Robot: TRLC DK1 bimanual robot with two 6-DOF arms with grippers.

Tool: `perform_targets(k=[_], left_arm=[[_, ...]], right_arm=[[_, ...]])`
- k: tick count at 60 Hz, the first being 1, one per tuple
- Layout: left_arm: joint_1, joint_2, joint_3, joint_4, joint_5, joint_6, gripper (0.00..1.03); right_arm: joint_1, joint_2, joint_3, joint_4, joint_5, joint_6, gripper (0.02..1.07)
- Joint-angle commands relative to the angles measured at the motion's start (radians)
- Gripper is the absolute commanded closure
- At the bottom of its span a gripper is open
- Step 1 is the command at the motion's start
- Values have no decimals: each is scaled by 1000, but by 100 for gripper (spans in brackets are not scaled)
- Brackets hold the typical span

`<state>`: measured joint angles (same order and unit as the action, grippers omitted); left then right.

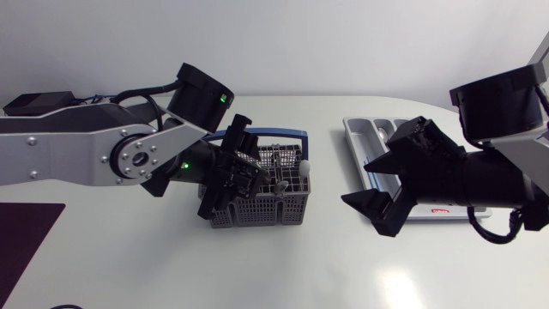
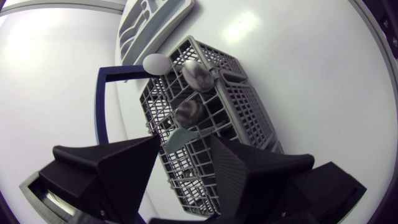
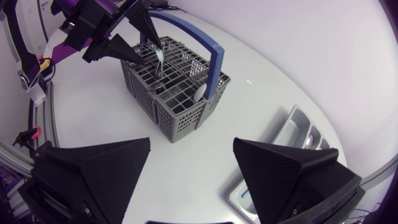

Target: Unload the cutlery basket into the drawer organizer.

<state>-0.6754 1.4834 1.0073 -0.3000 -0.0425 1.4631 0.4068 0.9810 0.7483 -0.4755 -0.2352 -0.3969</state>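
The bench (image 1: 283, 266) is a smooth, glossy white surface with a rounded far edge, evenly lit from above. A soft bright patch of reflected light (image 2: 239, 28) sits on its top. A dark maroon mat (image 1: 21, 240) lies flat at its left side.

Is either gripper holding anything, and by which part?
Nothing is held. The left gripper stands open around the upper end of a pale green utensil in the basket, not clamping it; the right gripper is open and empty.
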Motion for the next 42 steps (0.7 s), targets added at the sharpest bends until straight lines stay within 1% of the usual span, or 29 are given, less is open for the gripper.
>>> perform_targets(k=[1,3,5,11,18,23,42], left_arm=[[-10,37,34,13,-26,55,47],[-10,46,33,21,-36,59,50],[-12,55,33,27,-54,68,56],[-13,64,31,45,-63,72,72],[-15,72,42,47,-69,65,84],[-19,75,45,48,-83,62,87],[-24,61,59,44,-114,57,89]], right_arm=[[7,-25,-40,-14,4,-22,11],[7,-33,-43,-15,4,-23,11],[7,-42,-47,-17,4,-26,11],[3,-59,-52,-20,2,-37,11],[-3,-70,-56,-23,2,-45,11],[-5,-79,-61,-23,0,-46,11],[-8,-93,-55,-45,-1,-54,11]])
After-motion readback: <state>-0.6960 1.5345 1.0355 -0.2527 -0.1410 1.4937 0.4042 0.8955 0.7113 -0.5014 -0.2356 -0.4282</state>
